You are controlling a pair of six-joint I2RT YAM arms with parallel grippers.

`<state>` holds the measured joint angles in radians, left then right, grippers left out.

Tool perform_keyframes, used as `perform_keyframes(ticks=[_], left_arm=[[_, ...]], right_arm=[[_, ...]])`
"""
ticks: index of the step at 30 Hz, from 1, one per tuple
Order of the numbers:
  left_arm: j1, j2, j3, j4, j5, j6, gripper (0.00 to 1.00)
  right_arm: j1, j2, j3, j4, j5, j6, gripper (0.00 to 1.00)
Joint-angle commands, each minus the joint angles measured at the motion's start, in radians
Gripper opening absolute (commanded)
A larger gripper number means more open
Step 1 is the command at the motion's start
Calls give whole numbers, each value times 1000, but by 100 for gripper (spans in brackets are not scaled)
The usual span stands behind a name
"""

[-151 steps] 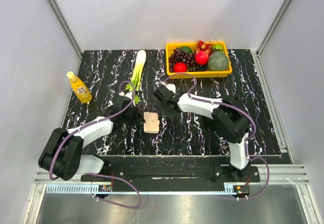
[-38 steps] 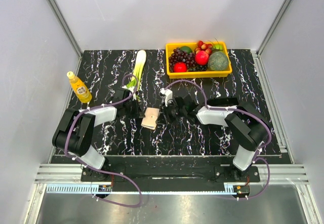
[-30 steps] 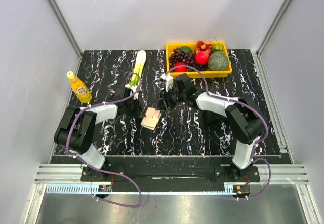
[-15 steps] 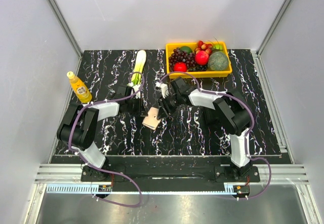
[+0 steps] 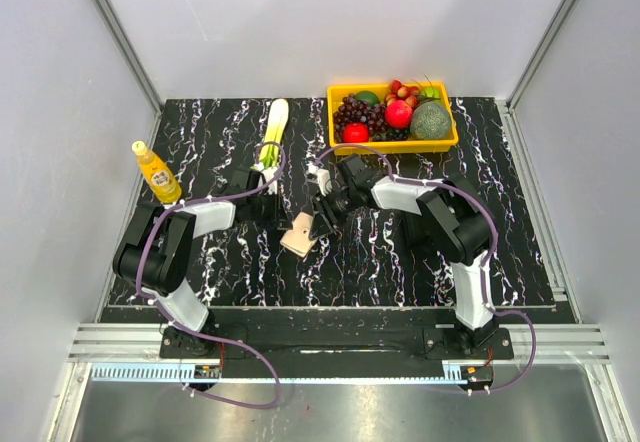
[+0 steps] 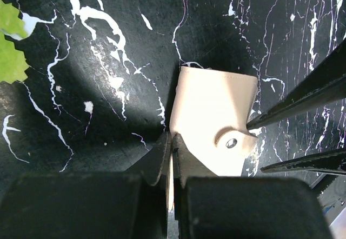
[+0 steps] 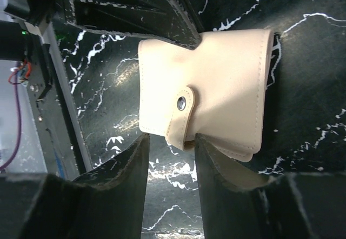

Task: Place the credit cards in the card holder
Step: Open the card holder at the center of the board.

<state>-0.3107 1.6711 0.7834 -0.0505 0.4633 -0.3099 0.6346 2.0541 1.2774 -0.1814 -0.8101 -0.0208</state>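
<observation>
Black marbled table (image 5: 500, 252): pinches card holder (image 7: 227, 87) edge in pressed-together left gripper (image 6: 171, 147); straddles clasp tab (image 7: 181, 117) with spread right gripper (image 7: 171, 140).

My right gripper (image 7: 169, 140) swung in from the far side and came down astride the clasp tab (image 7: 183, 114), my left gripper (image 6: 171, 144) closed in on the card holder (image 5: 298, 236) edge, holder turned askew, tipped up from flat
</observation>
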Motion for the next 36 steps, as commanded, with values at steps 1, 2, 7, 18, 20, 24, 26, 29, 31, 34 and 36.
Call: perform_keyframes(ticks=[1, 2, 7, 18, 20, 24, 26, 29, 31, 34, 36], left_arm=[[-10, 18, 4, 31, 40, 8, 0], [-10, 16, 2, 31, 40, 6, 0], [-11, 1, -9, 43, 38, -1, 0], [-21, -14, -18, 41, 29, -1, 0], [-21, -16, -18, 41, 34, -1, 0], [-22, -22, -18, 41, 37, -3, 0], [-22, -24, -19, 44, 38, -5, 0], [-22, -25, -19, 46, 38, -8, 0], [-22, -25, -19, 46, 41, -8, 0], [-22, -25, -21, 46, 38, -11, 0], [-22, -25, -23, 46, 37, -12, 0]], right_arm=[[16, 17, 48, 36, -109, 47, 43], [22, 14, 54, 11, -107, 36, 43], [30, 1, 45, -7, -11, 42, 39], [27, -166, -23, 106, 186, 76, 45], [28, -126, 14, 102, 146, 88, 45], [27, -57, 54, 85, 132, 90, 45], [28, -35, 51, 92, 140, 90, 45], [27, -15, 40, 94, 147, 90, 45], [28, -2, 37, 96, 121, 96, 45], [30, 8, 22, 103, 78, 105, 45], [30, 6, 7, 109, 62, 111, 45]])
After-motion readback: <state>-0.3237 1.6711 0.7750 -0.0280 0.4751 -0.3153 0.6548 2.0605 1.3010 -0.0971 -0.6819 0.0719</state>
